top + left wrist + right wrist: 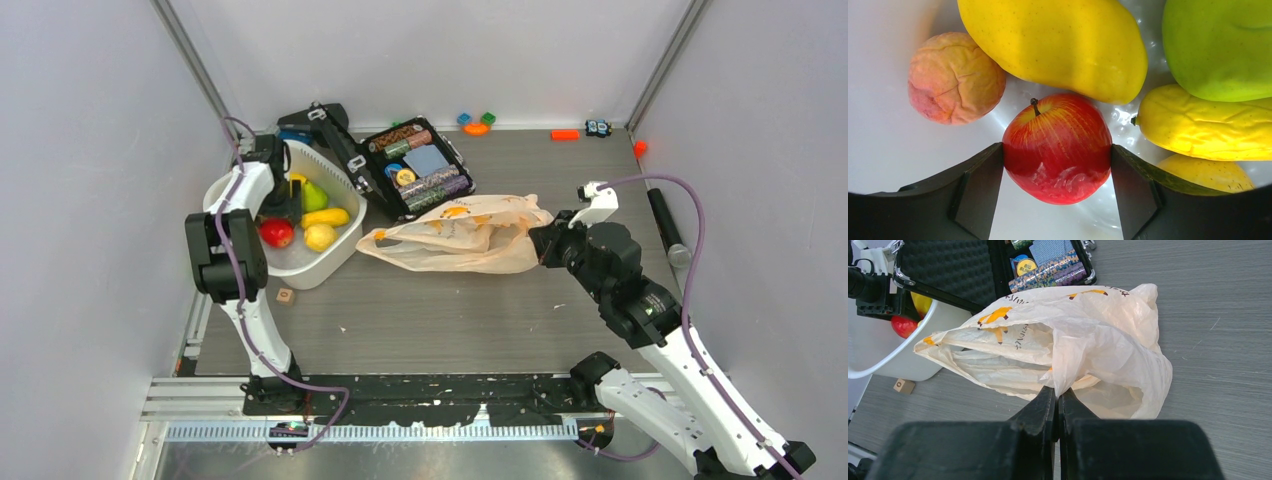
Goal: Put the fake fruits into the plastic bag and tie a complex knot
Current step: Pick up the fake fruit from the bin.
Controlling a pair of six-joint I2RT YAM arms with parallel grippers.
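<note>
**Apple pick in the tub; bag pinched at its right end**

Top view. One white tub (pixel 335 258) sits upper left of frame on a grey wood-grain table (pixel 450 320), with plain pale walls on three sides. Five fake fruits can be counted in it: one red apple (pixel 277 232), one green pear (pixel 313 196) and three yellow fruits (pixel 325 217). The left arm reaches down into the tub, and its fingers are hidden here. One plastic bag (pixel 470 235), pale peach with orange print, is mid-frame with its right end raised, just right of the tub. The right gripper (pixel 540 240) is at its right end. One open poker-chip case (pixel 415 165) lies behind the bag. Six small toys (pixel 476 128) are along the back wall. There is one black cylinder (pixel 665 225) at right and one wooden cube (pixel 285 295) below the tub.

Left wrist. Six fruits on the tub floor: the apple, the pear, three yellow and one wrinkled peach-coloured fruit (pixel 955 77). The left gripper (pixel 1056 150) straddles the apple, one black pad against each flank. The apple rests on the white floor.

Right wrist. The fingers are pressed together on one fold of bag film, bottom centre. The bag mouth gapes toward frame left. Tub and apple are at the upper left edge.
</note>
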